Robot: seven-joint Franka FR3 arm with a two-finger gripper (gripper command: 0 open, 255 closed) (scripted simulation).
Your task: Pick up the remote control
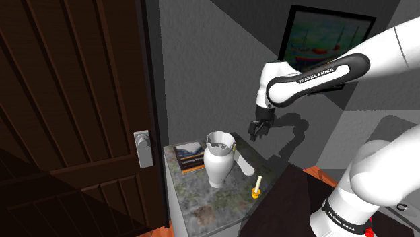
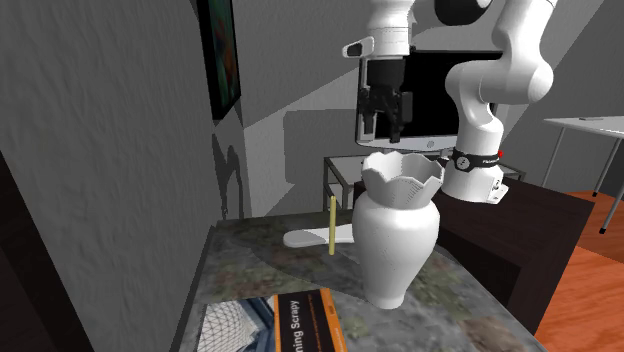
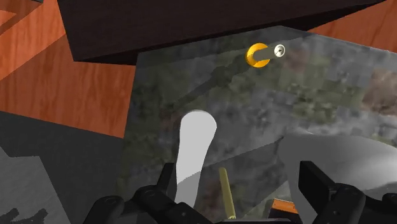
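Wrist view, claw point(image 3: 240, 184) spread open above white remote point(image 3: 194, 143), candle point(image 1: 258, 182) in yellow holder point(image 1: 255, 194), vase point(image 1: 219, 161) interior unclear.

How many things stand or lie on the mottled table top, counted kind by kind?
White vase: 1
Book: 1
White remote control: 1
Candle in a yellow holder: 1
Thin yellow stick, upright beside the remote control: 1
Total: 5
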